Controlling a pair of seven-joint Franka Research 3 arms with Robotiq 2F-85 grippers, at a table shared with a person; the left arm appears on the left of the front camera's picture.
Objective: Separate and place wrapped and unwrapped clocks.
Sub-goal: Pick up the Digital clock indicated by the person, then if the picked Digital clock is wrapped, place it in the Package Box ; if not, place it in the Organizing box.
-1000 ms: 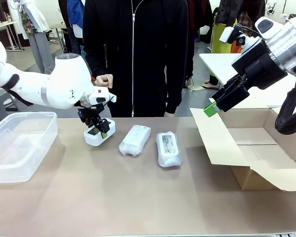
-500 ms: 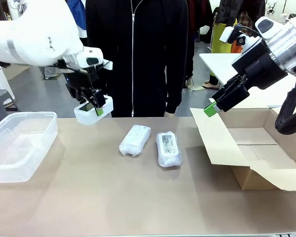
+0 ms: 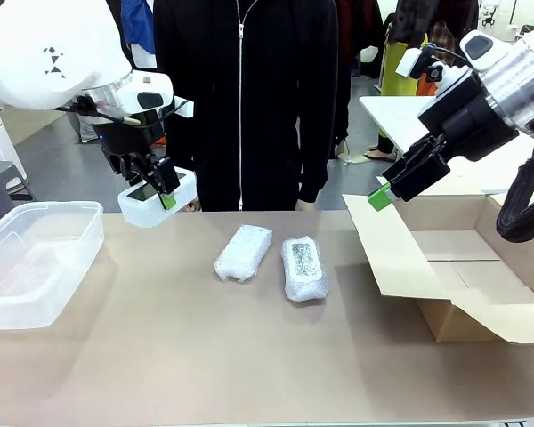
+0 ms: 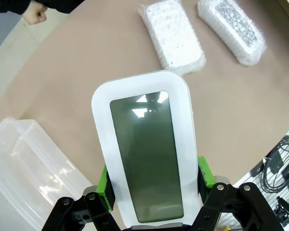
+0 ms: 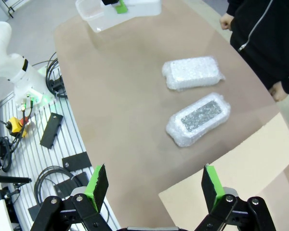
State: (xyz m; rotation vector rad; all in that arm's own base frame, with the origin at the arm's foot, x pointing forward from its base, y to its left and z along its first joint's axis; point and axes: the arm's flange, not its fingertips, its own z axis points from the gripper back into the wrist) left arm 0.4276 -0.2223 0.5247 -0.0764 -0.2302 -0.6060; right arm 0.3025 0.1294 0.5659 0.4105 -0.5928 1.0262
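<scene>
Clock set: three pieces, two wrapped and lying mid-surface, one bare and carried in the air at the left
Surface (image 3: 205,356): brown, smooth; a clock dropped here would probably slide rather than stay put
Cardboard box (image 3: 383,249): open at the right, one flap splayed toward the wrapped pair; judged risk, a bundle carried low could catch on that flap
Plastic tub (image 3: 71,267): clear, at the left edge; judged risk, a release short of it would land the clock on the rim and let it topple out
Left hand (image 3: 160,191): closed on the unwrapped clock, green pads on its two long sides near one end; most of the body juts past the pads, so a quick swing may pivot or slip it
Right hand (image 3: 384,185): jaws wide apart, holding nothing, raised over the box flap
Unwrapped clock (image 3: 142,212): white case, grey-green screen, tilted, clear of the surface beside the tub; a fall could crack the screen
Plain wrapped clock (image 3: 244,253): just beside its neighbour; squashy wrap may yield in a grip
Speckled-panel wrapped clock (image 3: 304,268): nearer the box; grasping it may nudge the plain one
</scene>
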